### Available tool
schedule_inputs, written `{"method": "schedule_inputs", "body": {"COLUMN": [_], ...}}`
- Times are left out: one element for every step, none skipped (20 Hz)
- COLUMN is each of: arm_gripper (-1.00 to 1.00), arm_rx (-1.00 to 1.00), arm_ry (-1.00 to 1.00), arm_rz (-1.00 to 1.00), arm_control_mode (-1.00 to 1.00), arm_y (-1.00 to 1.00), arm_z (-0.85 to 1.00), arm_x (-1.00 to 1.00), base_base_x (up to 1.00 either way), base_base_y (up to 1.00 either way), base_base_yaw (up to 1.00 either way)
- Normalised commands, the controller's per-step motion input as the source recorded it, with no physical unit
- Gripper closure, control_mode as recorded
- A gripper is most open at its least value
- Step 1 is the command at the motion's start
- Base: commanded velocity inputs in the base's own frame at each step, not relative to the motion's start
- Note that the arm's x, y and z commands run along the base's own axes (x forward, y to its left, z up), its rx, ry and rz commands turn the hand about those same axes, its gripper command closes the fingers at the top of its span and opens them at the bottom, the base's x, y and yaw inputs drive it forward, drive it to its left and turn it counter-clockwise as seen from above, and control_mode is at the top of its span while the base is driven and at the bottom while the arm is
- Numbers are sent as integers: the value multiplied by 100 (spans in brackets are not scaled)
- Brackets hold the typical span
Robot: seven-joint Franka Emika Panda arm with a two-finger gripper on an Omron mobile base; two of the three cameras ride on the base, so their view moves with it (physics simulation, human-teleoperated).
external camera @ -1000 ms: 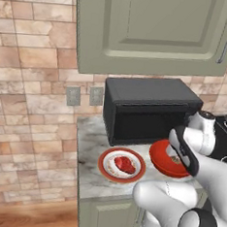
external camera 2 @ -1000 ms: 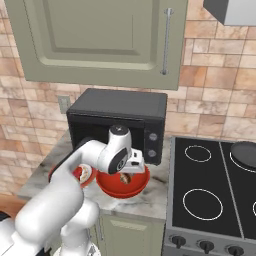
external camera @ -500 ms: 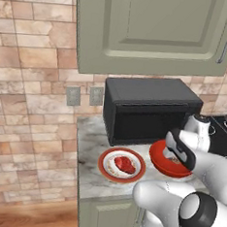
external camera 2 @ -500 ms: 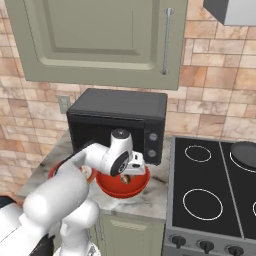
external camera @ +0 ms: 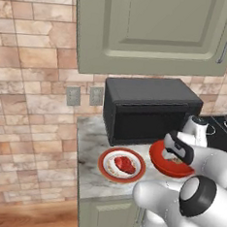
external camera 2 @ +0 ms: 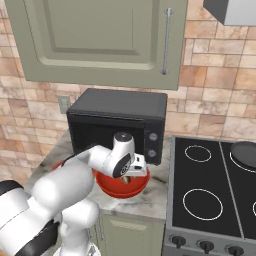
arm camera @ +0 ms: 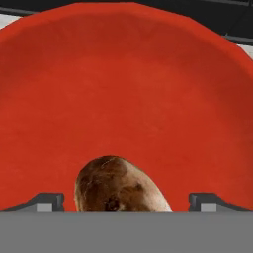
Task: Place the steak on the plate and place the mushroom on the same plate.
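Note:
The steak [external camera: 124,164], a small red slab, lies on the white plate with the red-orange rim [external camera: 103,164] at the counter's front left. The tan-brown mushroom [arm camera: 116,185] sits inside a deep red bowl [external camera: 165,165] to the right of the plate, in front of the microwave. My gripper [external camera: 174,157] reaches down into that bowl. In the hand view my gripper [arm camera: 126,203] is open, with one dark fingertip [arm camera: 49,201] on each side of the mushroom and a gap on both sides. From the right base view the gripper [external camera 2: 132,174] hangs over the bowl [external camera 2: 120,187].
A black microwave [external camera: 147,108] stands right behind the plate and bowl. Grey-green wall cabinets [external camera: 152,31] hang above it. A black stovetop [external camera 2: 210,195] with a dark pan [external camera 2: 245,152] lies to the right. The marble counter [external camera: 90,147] ends at a brick wall on the left.
The hand has stayed over the red bowl and moved a little lower. The arm's elbow joint has risen in the left base view. The jaws remain open.

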Motion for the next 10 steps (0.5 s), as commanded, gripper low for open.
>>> {"method": "schedule_inputs", "body": {"arm_gripper": [100,100,100,100,100,100,100,100,100,100], "arm_rx": [0,0,0,0,0,0,0,0,0,0], "arm_ry": [0,0,0,0,0,0,0,-1,-2,-5], "arm_rz": [0,0,0,0,0,0,0,0,0,0], "arm_control_mode": [-100,-100,-100,-100,-100,-100,-100,-100,-100,-100], "arm_y": [0,0,0,0,0,0,0,0,0,0], "arm_z": [-19,-19,-16,-14,-10,-9,-3,0,0,11], "arm_x": [1,0,0,0,0,0,0,-4,-17,-34], "base_base_x": [0,0,0,0,0,0,0,0,0,0], "base_base_y": [0,0,0,0,0,0,0,0,0,0], "base_base_yaw": [0,0,0,0,0,0,0,0,0,0]}}
